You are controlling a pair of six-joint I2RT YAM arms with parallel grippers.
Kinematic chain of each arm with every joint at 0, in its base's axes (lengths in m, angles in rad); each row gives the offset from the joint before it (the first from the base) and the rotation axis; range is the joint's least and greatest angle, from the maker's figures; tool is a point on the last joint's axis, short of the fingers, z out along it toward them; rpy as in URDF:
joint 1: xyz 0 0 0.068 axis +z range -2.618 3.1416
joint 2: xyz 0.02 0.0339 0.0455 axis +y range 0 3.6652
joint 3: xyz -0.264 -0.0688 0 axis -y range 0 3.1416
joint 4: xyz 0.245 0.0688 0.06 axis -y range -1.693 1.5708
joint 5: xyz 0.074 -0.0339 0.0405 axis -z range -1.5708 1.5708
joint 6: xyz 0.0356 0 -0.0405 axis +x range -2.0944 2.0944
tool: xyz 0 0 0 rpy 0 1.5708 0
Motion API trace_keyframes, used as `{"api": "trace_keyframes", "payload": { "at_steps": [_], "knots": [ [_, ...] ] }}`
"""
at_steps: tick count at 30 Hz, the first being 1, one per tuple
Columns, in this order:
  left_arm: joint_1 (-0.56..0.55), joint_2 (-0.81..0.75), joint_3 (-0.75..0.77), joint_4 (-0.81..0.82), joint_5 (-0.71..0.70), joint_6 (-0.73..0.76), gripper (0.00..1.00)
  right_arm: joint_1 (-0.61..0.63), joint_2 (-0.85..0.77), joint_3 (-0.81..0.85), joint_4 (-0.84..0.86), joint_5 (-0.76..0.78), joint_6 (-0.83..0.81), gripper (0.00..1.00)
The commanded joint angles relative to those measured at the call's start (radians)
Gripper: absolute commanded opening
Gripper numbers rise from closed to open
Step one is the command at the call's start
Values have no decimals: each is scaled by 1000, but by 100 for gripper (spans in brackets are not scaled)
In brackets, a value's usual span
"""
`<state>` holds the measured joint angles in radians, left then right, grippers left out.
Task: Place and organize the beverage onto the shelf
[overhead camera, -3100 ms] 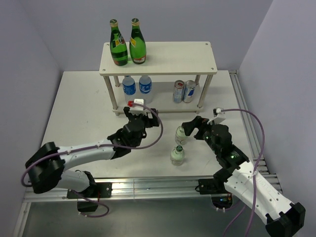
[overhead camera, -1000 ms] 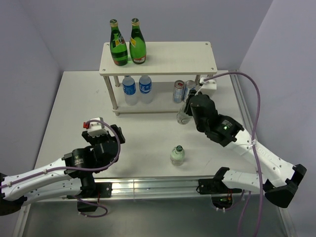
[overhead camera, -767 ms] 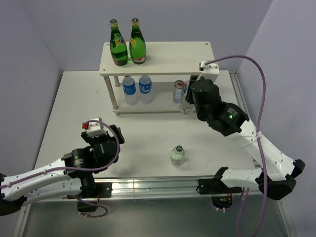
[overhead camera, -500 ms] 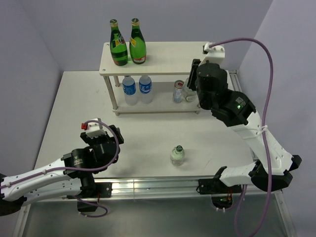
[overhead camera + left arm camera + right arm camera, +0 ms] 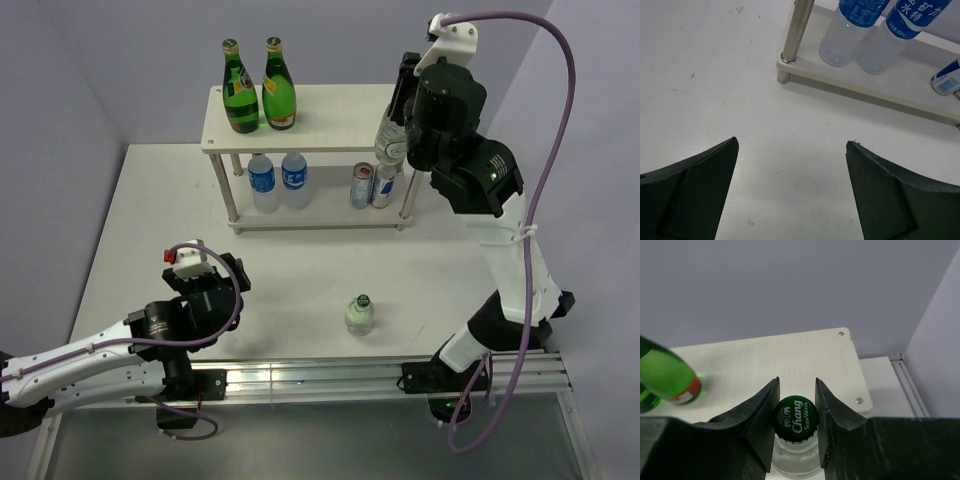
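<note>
Right hand [image 5: 795,390] gripping soda bottle [image 5: 794,426] neck, over shelf [image 5: 765,360] right end, left hand [image 5: 791,142] spread, empty

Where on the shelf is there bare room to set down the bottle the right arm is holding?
The top board is bare from the two green bottles at its left end to its right edge, the widest patch. On the lower board, a narrower gap lies between the water bottles and the cans; that level is more crowded.

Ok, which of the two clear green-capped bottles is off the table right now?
The bottle clamped at its cap by the right gripper, up by the shelf top board near its right end. Its twin stands ungripped on the table.
</note>
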<state>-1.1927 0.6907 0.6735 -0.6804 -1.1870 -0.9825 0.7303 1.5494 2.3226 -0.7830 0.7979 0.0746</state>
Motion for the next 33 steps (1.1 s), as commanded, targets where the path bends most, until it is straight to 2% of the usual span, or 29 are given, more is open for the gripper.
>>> {"api": "trace_keyframes", "payload": {
  "at_steps": [1,5,11,33],
  "knots": [
    [-5,9,29,-25,-25,-30,95,-99,34,144,91,-48,-27,0],
    [-5,32,38,-42,-28,-48,95,-184,69,173,119,-126,1,0],
    [-5,35,41,-56,-31,-61,95,-229,138,213,133,-158,-10,0],
    [-11,0,23,-50,-5,-64,95,-281,255,182,277,-187,-47,0]
  ]
}}
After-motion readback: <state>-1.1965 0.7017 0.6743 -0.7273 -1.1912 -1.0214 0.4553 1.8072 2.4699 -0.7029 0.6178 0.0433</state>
